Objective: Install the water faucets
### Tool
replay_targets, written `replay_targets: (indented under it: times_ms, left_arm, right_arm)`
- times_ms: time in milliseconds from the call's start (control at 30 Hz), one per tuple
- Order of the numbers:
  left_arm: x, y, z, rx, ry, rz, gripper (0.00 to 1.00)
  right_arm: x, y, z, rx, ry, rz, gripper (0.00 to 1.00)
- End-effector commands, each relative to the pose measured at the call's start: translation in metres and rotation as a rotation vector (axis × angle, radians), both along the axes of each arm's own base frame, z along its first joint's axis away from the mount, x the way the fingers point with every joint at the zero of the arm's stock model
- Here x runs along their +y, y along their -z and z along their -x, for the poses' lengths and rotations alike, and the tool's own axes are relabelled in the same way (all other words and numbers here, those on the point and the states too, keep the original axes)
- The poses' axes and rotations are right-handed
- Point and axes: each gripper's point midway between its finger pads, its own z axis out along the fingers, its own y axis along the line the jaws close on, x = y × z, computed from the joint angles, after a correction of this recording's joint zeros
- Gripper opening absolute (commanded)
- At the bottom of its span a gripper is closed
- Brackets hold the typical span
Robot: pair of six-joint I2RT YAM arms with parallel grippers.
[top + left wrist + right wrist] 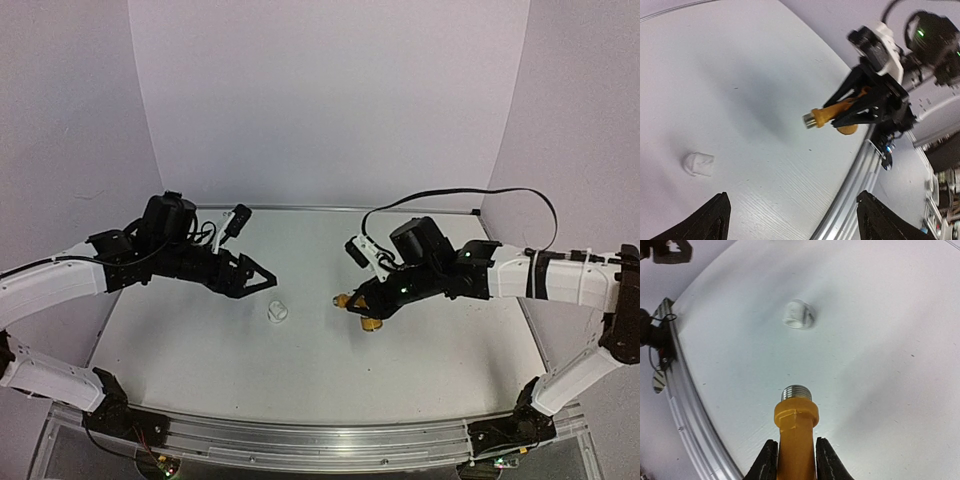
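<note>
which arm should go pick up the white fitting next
Left. The left claw is open and empty, with the white fitting lying just ahead of it. The right claw is shut on the yellow faucet, its threaded end pointing toward the fitting.

Soft, even light falls from above on the white worktop [300, 370], and the walls look a bit purple. Faint gray shadows lie on it near the middle. In the left wrist view everything is a little blurry. The white cap [698, 164] at 8 o'clock almost fades into the bright worktop. In the right wrist view the yellow tap [796, 440] at 6 o'clock is sharp and its metal tip shines. The worktop's edge at 9 o'clock looks bent.
</note>
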Motion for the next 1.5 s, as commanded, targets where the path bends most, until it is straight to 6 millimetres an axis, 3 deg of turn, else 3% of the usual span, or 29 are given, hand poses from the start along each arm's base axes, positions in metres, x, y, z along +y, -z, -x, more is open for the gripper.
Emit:
replay_targets:
  times_ms: [0, 200, 333, 433, 633, 767, 867, 933, 1067, 1200, 1467]
  left_arm:
    - [0.039, 0.026, -0.042, 0.069, -0.345, -0.061, 0.91]
    - [0.039, 0.067, -0.047, 0.183, -0.382, -0.164, 0.91]
    - [0.027, 0.089, -0.053, 0.227, -0.34, -0.222, 0.86]
    - [0.021, 0.105, -0.067, 0.293, -0.39, -0.282, 0.78]
    - [0.005, 0.138, -0.079, 0.494, -0.496, -0.28, 0.8]
    - [0.004, 0.145, -0.09, 0.582, -0.64, -0.256, 0.82]
    - [0.004, 0.15, -0.097, 0.579, -0.719, -0.308, 0.93]
    - [0.006, 0.155, -0.101, 0.581, -0.752, -0.368, 0.94]
    - [-0.012, 0.169, -0.095, 0.642, -0.748, -0.411, 0.96]
    - [-0.012, 0.175, -0.092, 0.629, -0.835, -0.46, 0.92]
    - [-0.023, 0.186, -0.105, 0.632, -0.897, -0.476, 0.82]
  right_arm:
    - [-0.02, -0.015, -0.029, -0.133, 0.185, 0.015, 0.0]
    - [-0.035, -0.018, -0.033, -0.186, 0.234, 0.04, 0.0]
    - [-0.036, -0.01, -0.023, -0.187, 0.184, 0.043, 0.0]
    - [-0.037, -0.009, -0.017, -0.194, 0.169, 0.024, 0.0]
    - [-0.034, -0.007, -0.007, -0.182, 0.117, 0.005, 0.0]
    - [-0.032, -0.002, -0.003, -0.172, 0.1, -0.009, 0.0]
    - [-0.032, 0.003, -0.001, -0.166, 0.095, -0.015, 0.0]
    - [-0.031, 0.005, 0.0, -0.163, 0.086, -0.019, 0.0]
    - [-0.031, 0.006, 0.004, -0.164, 0.073, -0.034, 0.0]
    - [-0.033, 0.0, 0.006, -0.177, 0.076, -0.061, 0.0]
    - [-0.041, -0.008, 0.008, -0.222, 0.093, -0.091, 0.0]
